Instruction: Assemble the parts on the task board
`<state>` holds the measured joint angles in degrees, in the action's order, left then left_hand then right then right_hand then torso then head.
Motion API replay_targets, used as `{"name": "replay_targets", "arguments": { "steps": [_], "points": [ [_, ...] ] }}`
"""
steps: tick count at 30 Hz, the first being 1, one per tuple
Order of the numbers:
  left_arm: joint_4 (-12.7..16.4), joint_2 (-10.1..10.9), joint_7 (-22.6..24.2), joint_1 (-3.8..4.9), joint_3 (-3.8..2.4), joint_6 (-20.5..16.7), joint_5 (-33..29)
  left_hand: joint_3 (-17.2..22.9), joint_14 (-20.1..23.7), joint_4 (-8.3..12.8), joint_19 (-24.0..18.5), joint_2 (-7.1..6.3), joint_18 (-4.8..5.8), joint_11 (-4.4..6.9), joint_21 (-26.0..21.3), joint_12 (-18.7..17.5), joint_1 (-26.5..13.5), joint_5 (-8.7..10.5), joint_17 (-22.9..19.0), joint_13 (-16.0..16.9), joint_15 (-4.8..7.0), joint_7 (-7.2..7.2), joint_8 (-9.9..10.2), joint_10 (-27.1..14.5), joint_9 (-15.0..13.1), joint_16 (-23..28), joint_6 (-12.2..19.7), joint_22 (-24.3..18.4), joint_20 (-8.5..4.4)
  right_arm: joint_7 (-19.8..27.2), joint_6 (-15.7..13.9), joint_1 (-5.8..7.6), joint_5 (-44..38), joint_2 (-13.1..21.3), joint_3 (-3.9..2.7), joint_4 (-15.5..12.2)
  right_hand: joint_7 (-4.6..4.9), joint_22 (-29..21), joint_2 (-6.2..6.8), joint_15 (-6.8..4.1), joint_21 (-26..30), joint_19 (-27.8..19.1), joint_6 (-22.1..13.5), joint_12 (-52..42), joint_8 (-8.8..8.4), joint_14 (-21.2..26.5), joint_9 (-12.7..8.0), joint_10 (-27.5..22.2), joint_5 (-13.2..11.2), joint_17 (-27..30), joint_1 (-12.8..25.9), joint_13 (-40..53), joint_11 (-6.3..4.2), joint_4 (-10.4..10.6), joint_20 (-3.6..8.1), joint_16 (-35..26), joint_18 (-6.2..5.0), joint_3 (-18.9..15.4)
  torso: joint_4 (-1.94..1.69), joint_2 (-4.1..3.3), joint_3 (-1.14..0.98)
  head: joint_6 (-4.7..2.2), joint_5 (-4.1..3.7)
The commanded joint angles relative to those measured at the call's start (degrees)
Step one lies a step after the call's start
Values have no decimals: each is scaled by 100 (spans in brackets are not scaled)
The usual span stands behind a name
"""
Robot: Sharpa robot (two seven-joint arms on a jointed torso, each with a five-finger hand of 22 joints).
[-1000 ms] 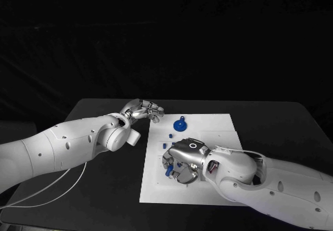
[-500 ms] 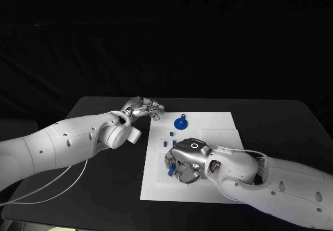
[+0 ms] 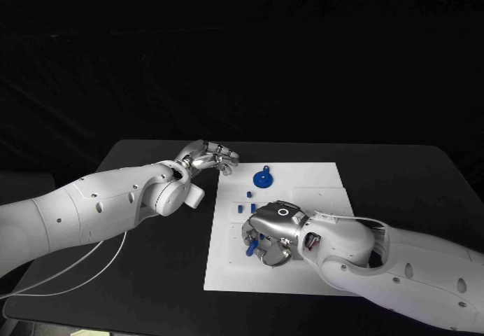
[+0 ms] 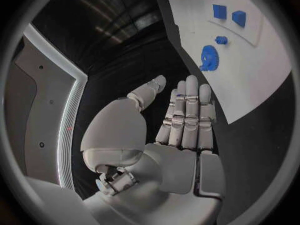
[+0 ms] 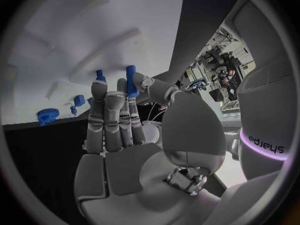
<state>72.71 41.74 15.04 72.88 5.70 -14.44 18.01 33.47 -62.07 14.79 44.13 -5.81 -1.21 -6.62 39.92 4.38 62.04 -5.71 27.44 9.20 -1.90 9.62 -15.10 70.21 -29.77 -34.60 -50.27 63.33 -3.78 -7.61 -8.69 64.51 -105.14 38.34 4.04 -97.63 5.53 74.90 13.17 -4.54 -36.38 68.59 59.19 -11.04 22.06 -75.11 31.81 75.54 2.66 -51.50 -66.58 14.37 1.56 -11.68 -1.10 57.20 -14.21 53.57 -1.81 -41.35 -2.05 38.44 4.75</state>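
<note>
The task board (image 3: 303, 175) lies at the middle of the black desk (image 3: 403, 168). At about six o'clock of its centre the right hand (image 3: 271, 238) hovers above it, fingers curled around a slim blue peg (image 5: 132, 80). In the right wrist view the peg stands pinched between thumb and fingers, its tip pointing toward the board's raised white blocks; a second short blue peg (image 5: 100, 75) shows just beside the fingertips, and I cannot tell whether it is also held or stands in the board.

Toward twelve o'clock on the board lies a blue gear (image 3: 261, 182) with a small tab at its top, well apart from the right hand. Between the gear and the hand, a few small blue pieces (image 3: 245, 207) sit in a short row. The left wrist view shows two blue square blocks (image 4: 229, 15) farther along the board.

The left hand (image 3: 209, 158) hovers off the board's corner at about ten o'clock, over the bare desk, fingers straight and together, holding nothing.

The step in hand looks like seating a peg into its socket. The next move probably calls for bringing the peg upright over its hole and pressing straight down without tilting; the hole itself is hidden under the hand, so alignment cannot be judged.
</note>
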Motion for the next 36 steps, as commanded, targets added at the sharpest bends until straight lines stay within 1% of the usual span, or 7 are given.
{"name": "replay_targets", "arguments": {
  "steps": [1, 7, 28, 31, 32, 35, 36],
  "points": [
    [16, -3, 37, 4, -3, 75, -24, 19, -12, -19, -35, 13, -103, 6, -29, -29, -31, 24, 7, -8, -10, -15, -23, -34, 5, 41, 44, 7, 10, -41, 177, -4, -157, -15, 10, 17, 2, 135, -59, -39, -26, 28, 50, -19, 33, -4, -3, 52, 14, -10, 7, 447, -14, -37, 79, 32, -79, -14, 1, -2, 0, 7, 3],
    [15, -5, 37, 4, -3, 70, -24, 19, -13, -19, -35, 13, -102, 6, -30, -28, -31, 24, 10, -8, -10, -15, -23, -34, 5, 43, 45, 7, 10, -41, 177, -4, -184, -72, 55, 50, 1, 135, -61, -39, -31, 23, 51, -17, 32, -3, 1, 51, 14, -14, 7, 453, -14, -49, 79, 35, -79, -17, 0, -2, -1, 1, 13],
    [19, -7, 37, 4, -3, 64, -24, 19, -13, -19, -35, 10, -103, 5, -33, -28, -32, 25, 22, -8, -11, -14, -24, -37, 6, 53, 47, 11, 11, 135, 243, -3, 55, -191, 94, 25, 11, 130, -82, -28, -55, -18, 42, 12, 0, 13, 13, 26, 33, -21, 61, 488, -3, -82, 61, 32, -79, -32, -1, 1, 4, 10, 22],
    [17, -5, 40, 4, -3, 62, -24, 20, -14, -19, -35, 10, -103, 5, -33, -28, -31, 25, 23, -8, -11, -14, -25, -37, 6, 54, 47, 12, 11, 190, 251, -3, 163, -189, 94, 45, 59, 138, -3, 58, -66, -102, -61, 89, -70, 58, 14, -89, 805, 17, 323, 495, 16, -98, 17, -29, -79, -272, -1, 1, 4, 10, 22],
    [18, -3, 39, 4, -3, 59, -24, 20, -14, -19, -35, 10, -103, 5, -33, -28, -31, 24, 23, -8, -11, -14, -25, -37, 6, 54, 47, 12, 11, 202, 230, -2, 182, -190, 95, 54, 62, 140, -24, 31, -83, -125, -72, 101, -81, 53, 23, -96, 996, 36, 364, 509, 37, -164, 17, -47, -79, -427, -1, 0, 2, 12, 27],
    [20, -3, 40, 5, -3, 61, -24, 20, -14, -19, -35, 10, -103, 5, -33, -28, -32, 25, 25, -8, -11, -14, -25, -37, 6, 55, 47, 13, 11, 219, 161, -2, 230, -200, 95, 80, 163, 138, 60, 112, -116, -148, -317, 284, -237, 40, -30, -384, 1153, 62, 566, 451, 140, -217, 1, -62, -79, -773, 1, -2, 2, 19, 32],
    [20, -4, 40, 5, -3, 61, -24, 20, -14, -19, -35, 10, -103, 5, -33, -28, -31, 25, 26, -8, -11, -14, -25, -37, 6, 56, 47, 13, 11, 215, 165, -2, 230, -203, 95, 84, 189, 135, 17, 139, -132, -157, -366, 324, -273, 36, -45, -429, 1121, 66, 573, 436, 172, -261, 13, -59, -79, -920, 1, -2, 2, 19, 32]
  ]
}}
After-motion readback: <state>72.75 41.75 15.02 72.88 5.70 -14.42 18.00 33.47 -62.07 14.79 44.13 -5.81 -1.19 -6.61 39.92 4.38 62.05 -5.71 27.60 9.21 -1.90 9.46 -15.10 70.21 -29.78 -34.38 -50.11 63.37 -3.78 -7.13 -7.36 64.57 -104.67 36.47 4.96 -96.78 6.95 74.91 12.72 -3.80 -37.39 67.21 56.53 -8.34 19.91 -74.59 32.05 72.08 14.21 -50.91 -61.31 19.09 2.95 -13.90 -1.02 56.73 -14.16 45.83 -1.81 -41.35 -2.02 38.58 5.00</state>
